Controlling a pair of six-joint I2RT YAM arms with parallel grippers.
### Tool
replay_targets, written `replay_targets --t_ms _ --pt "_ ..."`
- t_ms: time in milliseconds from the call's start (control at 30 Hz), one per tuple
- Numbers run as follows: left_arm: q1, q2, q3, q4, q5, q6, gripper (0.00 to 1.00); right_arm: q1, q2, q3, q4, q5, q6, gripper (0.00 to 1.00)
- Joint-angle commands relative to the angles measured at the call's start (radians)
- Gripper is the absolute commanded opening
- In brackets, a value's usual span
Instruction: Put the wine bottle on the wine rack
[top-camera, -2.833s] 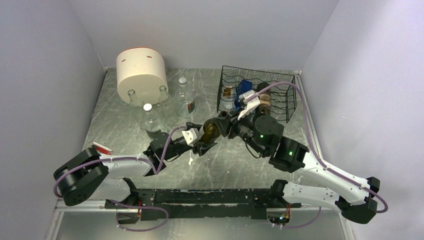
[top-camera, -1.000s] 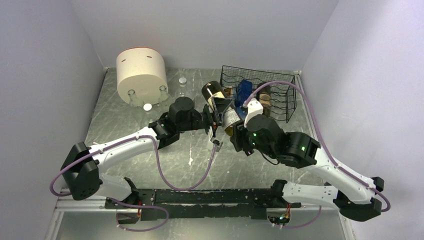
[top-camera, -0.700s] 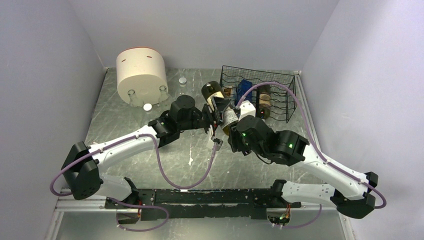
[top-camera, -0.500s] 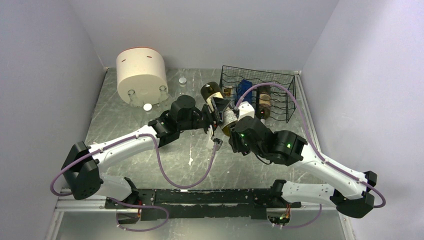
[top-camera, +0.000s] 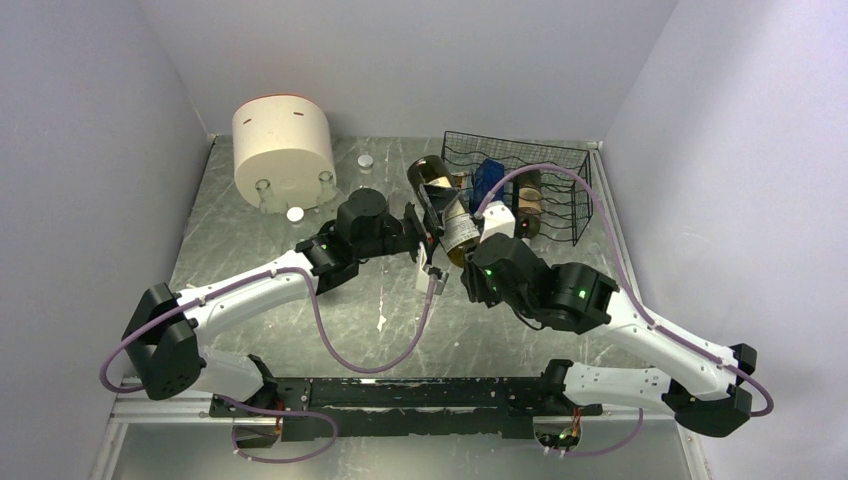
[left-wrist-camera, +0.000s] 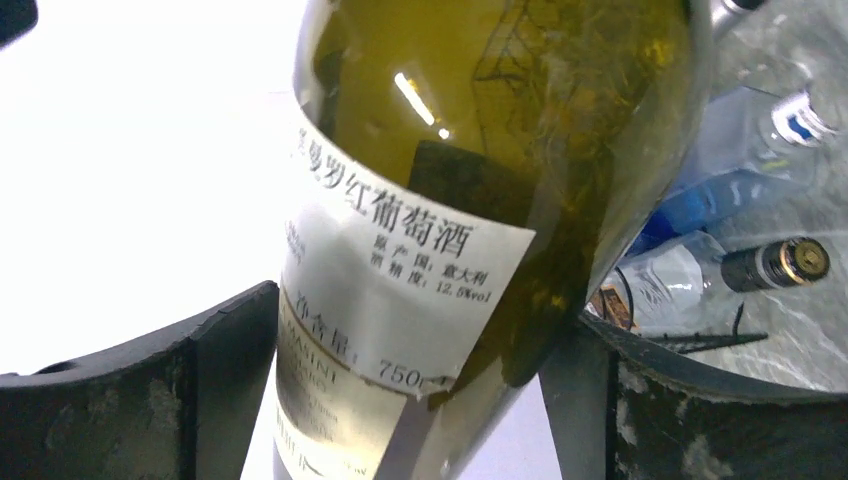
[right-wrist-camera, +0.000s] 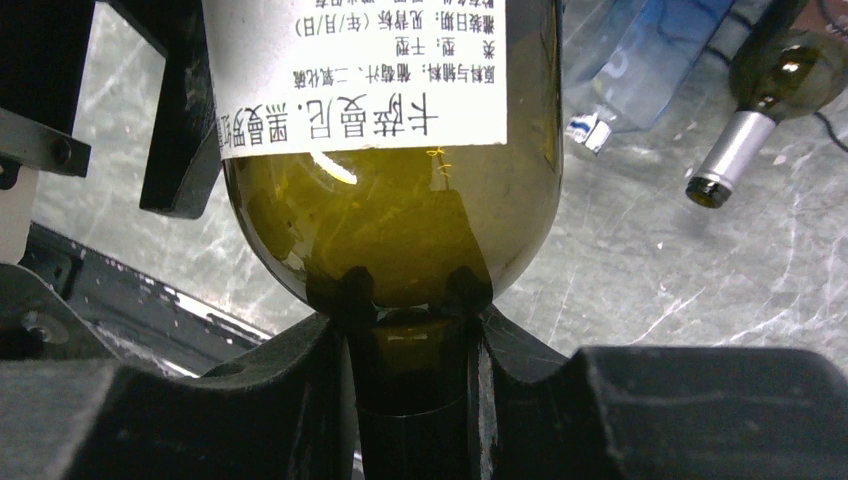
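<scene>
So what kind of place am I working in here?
Likely a robotics test cell, not a home: plain white walls box in a marbled tabletop, with staged props like the wine rack and cream cylinder.

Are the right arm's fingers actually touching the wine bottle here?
Touching. The right wrist view shows both right fingers clamped against the neck of the wine bottle, with no gap on either side.

You look down on a grey, marble-veined tabletop (top-camera: 240, 250) boxed in on three sides by plain, pale lilac-grey walls: the left wall (top-camera: 80, 180), the far wall (top-camera: 420, 60) and the right wall (top-camera: 730, 150). Soft, even light fills the enclosure; the tabletop gives back a dull sheen, and the left wall sits darkest.
</scene>
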Motion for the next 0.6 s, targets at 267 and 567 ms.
replay_targets --t_ms 267,567 --pt "-0.011 -0.05 -0.018 0.194 0.102 -0.263 0.96 -0.007 -0.092 0.066 0.013 0.301 0.131 0.0" --pt "-0.018 -0.066 -0.093 0.421 -0.06 -0.931 0.95 -0.034 -0.051 0.08 -0.111 0.368 0.271 0.0"
